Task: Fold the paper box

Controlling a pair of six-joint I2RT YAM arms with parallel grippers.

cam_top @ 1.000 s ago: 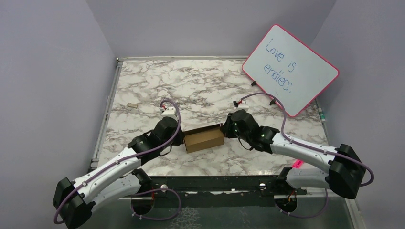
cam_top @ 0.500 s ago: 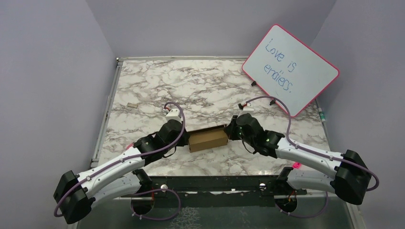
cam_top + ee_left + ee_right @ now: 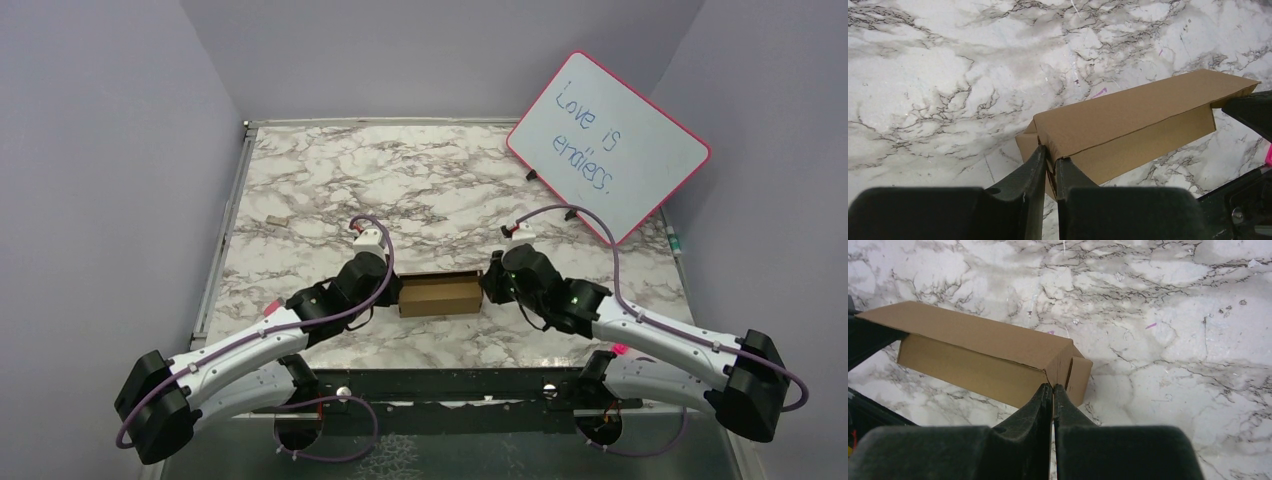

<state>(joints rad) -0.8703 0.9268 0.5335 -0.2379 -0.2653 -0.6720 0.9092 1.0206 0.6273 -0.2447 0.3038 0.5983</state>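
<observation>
The paper box (image 3: 440,295) is a small oblong brown cardboard box held level above the marble table, between the two arms. My left gripper (image 3: 392,293) is at its left end. In the left wrist view the left gripper (image 3: 1049,152) has its jaws almost together, with the edge of the end flap of the box (image 3: 1128,110) pinched between them. My right gripper (image 3: 487,285) is at the right end. In the right wrist view the right gripper (image 3: 1053,386) is shut on the corner edge of the box (image 3: 978,335), beside a small end flap (image 3: 1080,377).
A pink-framed whiteboard (image 3: 608,145) with writing leans at the back right. A tiny tan scrap (image 3: 276,219) lies at the left of the table. A metal rail (image 3: 225,240) runs along the left edge, and grey walls close in both sides.
Both grippers shifted right with the box between them. The box swung from tilted to level. The left jaws have parted a little.
</observation>
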